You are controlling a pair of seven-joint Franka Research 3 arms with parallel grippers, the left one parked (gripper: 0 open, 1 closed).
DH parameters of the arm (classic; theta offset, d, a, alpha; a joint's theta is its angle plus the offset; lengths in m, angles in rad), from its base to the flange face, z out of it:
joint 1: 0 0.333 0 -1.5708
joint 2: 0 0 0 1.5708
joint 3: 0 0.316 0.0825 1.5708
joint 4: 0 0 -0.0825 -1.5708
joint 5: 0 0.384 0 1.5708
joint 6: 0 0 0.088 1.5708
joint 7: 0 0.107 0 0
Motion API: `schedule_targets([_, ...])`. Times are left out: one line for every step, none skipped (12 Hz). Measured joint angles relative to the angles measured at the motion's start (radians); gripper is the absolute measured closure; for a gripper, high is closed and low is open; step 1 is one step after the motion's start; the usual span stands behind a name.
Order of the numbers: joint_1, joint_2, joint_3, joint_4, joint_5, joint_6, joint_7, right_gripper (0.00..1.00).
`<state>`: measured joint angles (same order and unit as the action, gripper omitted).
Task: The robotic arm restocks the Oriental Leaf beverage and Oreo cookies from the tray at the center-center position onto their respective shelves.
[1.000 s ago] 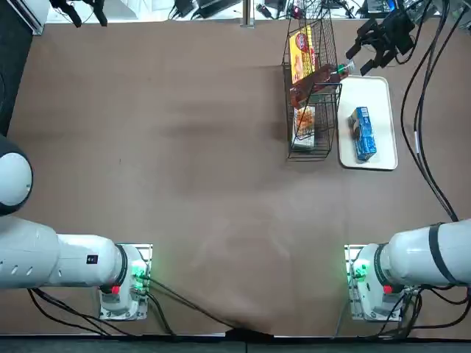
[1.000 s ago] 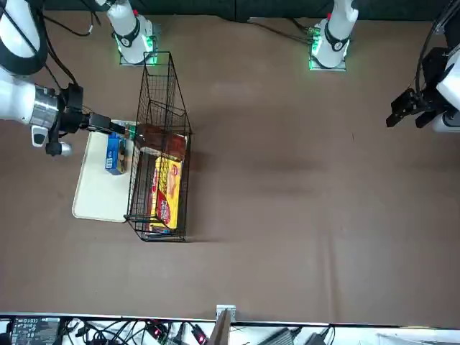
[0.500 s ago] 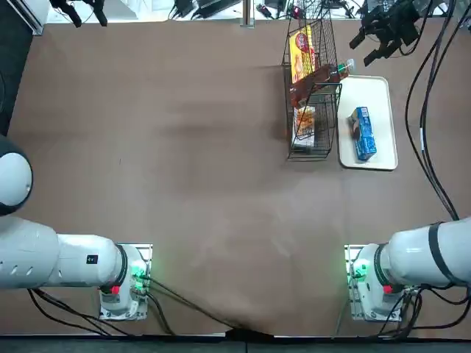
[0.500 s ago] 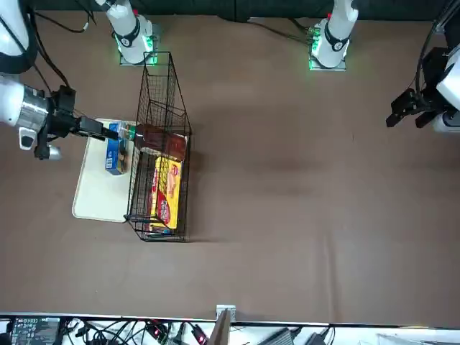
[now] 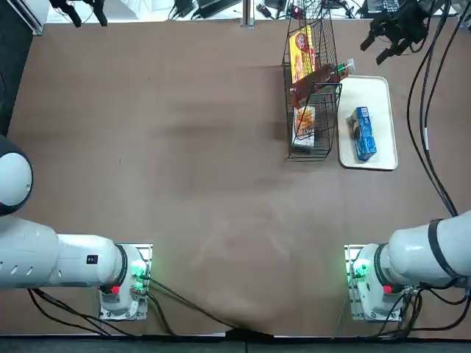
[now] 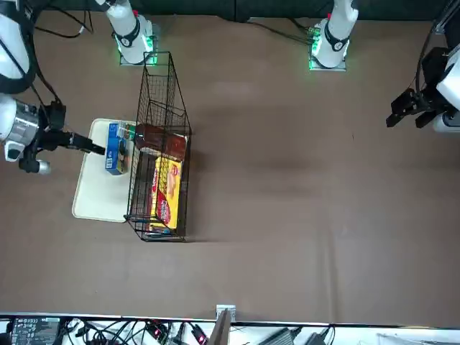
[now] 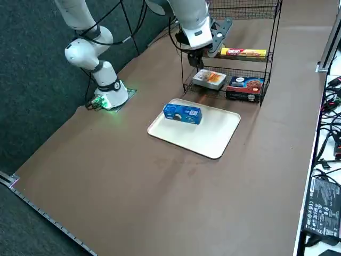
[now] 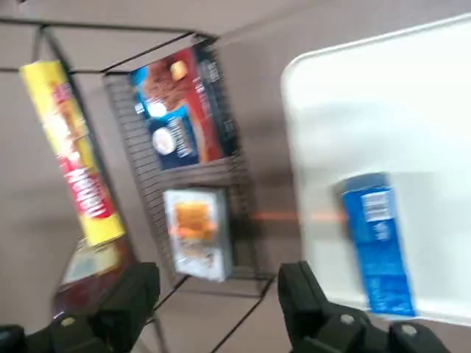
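Because the bottle (image 5: 315, 82) lies racked, the right gripper (image 5: 372, 53), top view's upper right, hangs jaws apart, presumably for the packet (image 5: 364, 134).

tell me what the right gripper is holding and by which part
Nothing is held: the right gripper has its fingers apart with nothing between them, and the tea bottle lies in the wire rack.
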<state>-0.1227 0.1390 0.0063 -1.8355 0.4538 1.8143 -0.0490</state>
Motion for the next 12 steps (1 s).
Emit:
schedule_targets([-0.009, 0.013, 0.0, 0.008, -0.027, 0.013, 0.0, 0.01])
schedule_targets([-0.017, 0.025, -0.001, 0.014, -0.059, 0.025, 0.0, 0.01])
schedule_targets([-0.02, 0.036, -0.001, 0.016, -0.101, 0.032, -0.001, 0.01])
schedule_targets([-0.02, 0.046, -0.001, 0.016, -0.15, 0.038, -0.001, 0.01])
schedule_targets([-0.017, 0.057, 0.0, 0.015, -0.195, 0.042, -0.001, 0.01])
schedule_targets([-0.013, 0.067, 0.003, 0.012, -0.232, 0.047, -0.001, 0.0])
schedule_targets([-0.007, 0.077, 0.005, 0.004, -0.264, 0.058, -0.001, 0.0])
schedule_targets([-0.002, 0.085, 0.006, -0.01, -0.298, 0.074, -0.001, 0.0])
schedule_targets([0.003, 0.089, 0.007, -0.029, -0.337, 0.091, -0.001, 0.0])
schedule_targets([0.008, 0.091, 0.008, -0.053, -0.373, 0.11, -0.001, 0.0])
schedule_targets([0.013, 0.091, 0.008, -0.079, -0.396, 0.13, -0.001, 0.0])
schedule_targets([0.017, 0.091, 0.009, -0.104, -0.406, 0.154, -0.001, 0.0])
